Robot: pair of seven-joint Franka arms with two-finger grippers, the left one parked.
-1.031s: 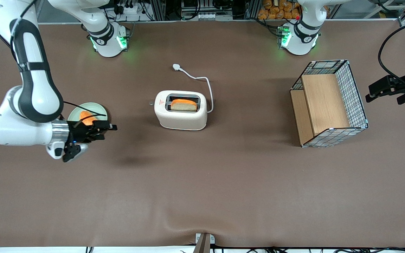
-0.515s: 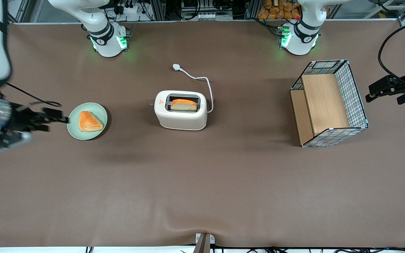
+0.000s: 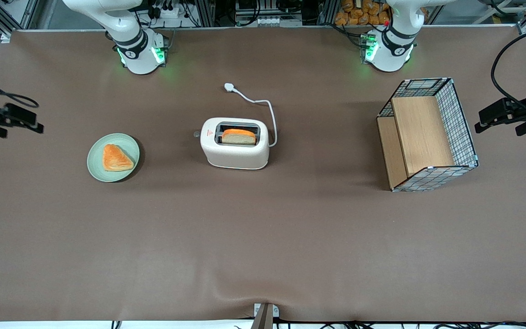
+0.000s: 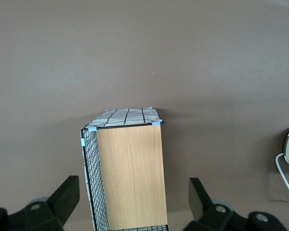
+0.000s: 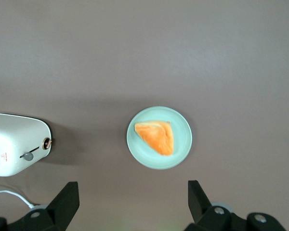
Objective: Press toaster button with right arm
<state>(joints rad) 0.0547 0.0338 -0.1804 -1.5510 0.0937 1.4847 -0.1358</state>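
Observation:
The cream-white toaster (image 3: 234,153) stands mid-table with a slice of bread in its slot. Its small grey button (image 3: 196,134) sticks out of the end that faces the working arm. My right gripper (image 3: 28,121) hangs open and empty at the working arm's end of the table, well away from the toaster, with the plate between them. In the right wrist view the gripper (image 5: 132,204) has its fingers (image 5: 67,195) spread wide above bare table, and the toaster (image 5: 14,139) shows with its end face in sight.
A pale green plate (image 3: 96,170) carrying an orange pastry (image 3: 116,158) lies between the gripper and the toaster. The white cord and plug (image 3: 229,87) trail from the toaster, farther from the front camera. A wire basket (image 3: 463,130) with wooden boards stands toward the parked arm's end.
The right arm has swung away from over the plate toward its own end of the table, uncovering the plate and pastry. Only the gripper and the arm's white base now show. The toaster has not moved.

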